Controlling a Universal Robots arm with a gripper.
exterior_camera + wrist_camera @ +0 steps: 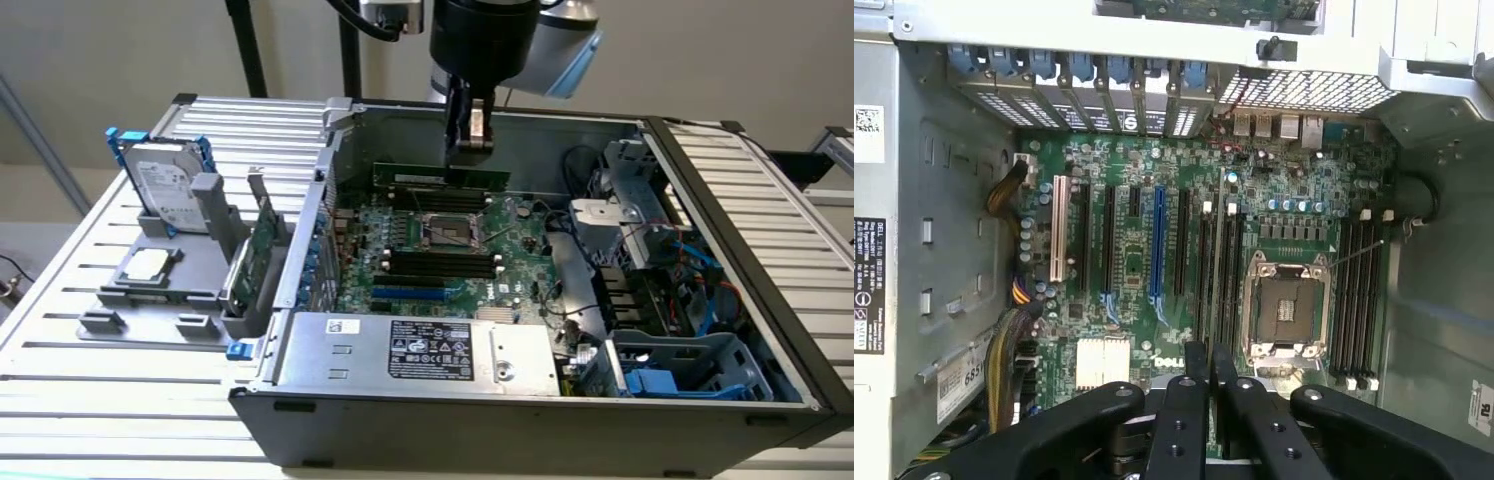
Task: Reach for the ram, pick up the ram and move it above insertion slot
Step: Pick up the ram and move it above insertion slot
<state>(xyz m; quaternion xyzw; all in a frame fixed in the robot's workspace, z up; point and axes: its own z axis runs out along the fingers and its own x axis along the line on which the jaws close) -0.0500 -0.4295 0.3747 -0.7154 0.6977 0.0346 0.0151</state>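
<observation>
The gripper (470, 150) hung inside the open computer case (747, 250), jaws pinching the ram (441, 176) from above; its long axis ran crosswise over the motherboard (441, 250), near the far memory slots.

Open motherboard (1184, 250) below (seemingly unobstructed); case wall (327, 170) and drive cage (641, 170) flank it.
</observation>
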